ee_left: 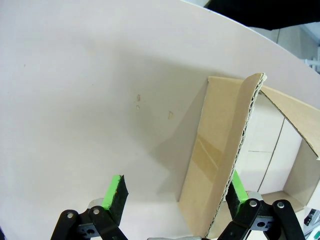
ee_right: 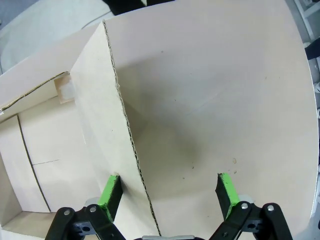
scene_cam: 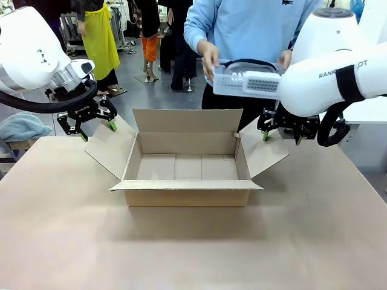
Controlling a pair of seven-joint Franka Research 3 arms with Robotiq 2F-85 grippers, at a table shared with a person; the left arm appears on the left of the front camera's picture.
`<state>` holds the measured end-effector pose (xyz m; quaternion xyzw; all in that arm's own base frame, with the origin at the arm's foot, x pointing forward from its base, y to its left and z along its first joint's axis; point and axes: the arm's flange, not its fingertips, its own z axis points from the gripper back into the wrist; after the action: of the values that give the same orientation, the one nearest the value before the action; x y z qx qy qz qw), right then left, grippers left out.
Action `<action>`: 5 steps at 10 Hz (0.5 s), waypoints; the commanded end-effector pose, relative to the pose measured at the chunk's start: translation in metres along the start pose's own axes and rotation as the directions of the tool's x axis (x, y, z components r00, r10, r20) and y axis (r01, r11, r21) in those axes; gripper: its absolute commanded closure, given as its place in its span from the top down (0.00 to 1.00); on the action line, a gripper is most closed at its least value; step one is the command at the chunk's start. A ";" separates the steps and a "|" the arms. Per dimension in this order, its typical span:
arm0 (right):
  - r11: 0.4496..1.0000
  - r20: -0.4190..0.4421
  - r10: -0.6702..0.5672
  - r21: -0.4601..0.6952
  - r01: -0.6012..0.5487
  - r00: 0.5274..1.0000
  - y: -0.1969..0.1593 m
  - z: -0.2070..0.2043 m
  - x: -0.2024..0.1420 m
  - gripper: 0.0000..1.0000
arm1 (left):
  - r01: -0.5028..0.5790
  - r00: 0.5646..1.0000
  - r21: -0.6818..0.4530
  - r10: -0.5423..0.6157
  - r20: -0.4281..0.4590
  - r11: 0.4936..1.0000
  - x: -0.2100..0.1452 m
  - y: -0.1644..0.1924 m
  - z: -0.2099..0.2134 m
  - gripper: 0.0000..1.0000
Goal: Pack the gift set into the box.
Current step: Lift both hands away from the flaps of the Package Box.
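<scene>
One box (scene_cam: 187, 197), 4 flaps (scene_cam: 110, 146) splayed, 1 gift set (scene_cam: 247, 83) w/ person (scene_cam: 254, 24)

One box (scene_cam: 187, 197), one gift set (scene_cam: 248, 83), two end effectors (scene_cam: 98, 132) (scene_cam: 281, 139), two hands (scene_cam: 210, 57) (scene_cam: 284, 58)

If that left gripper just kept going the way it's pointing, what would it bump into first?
Probably the box's side flap: it sits between the open left gripper's fingers, close to one of them, with the table behind it. How near it is, the picture does not settle.
</scene>
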<state>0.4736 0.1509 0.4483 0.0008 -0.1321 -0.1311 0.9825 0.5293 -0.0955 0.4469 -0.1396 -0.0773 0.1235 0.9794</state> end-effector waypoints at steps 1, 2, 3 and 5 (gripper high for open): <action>0.999 0.019 -0.018 -0.026 0.019 1.000 0.004 0.001 0.003 1.00 | -0.010 1.000 0.012 0.009 0.012 1.000 -0.002 0.000 0.001 1.00; 0.999 0.019 -0.018 -0.026 0.019 1.000 0.004 0.001 0.003 1.00 | -0.010 1.000 0.012 0.009 0.012 1.000 -0.002 0.000 0.001 1.00; 0.999 0.019 -0.018 -0.026 0.019 1.000 0.004 0.001 0.003 1.00 | -0.010 1.000 0.012 0.009 0.012 1.000 -0.002 0.000 0.001 1.00; 0.999 0.019 -0.018 -0.026 0.019 1.000 0.004 0.001 0.003 1.00 | -0.010 1.000 0.012 0.009 0.012 1.000 -0.002 0.000 0.001 1.00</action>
<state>0.4736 0.1509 0.4483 0.0008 -0.1321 -0.1311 0.9825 0.5293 -0.0955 0.4469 -0.1396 -0.0773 0.1235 0.9794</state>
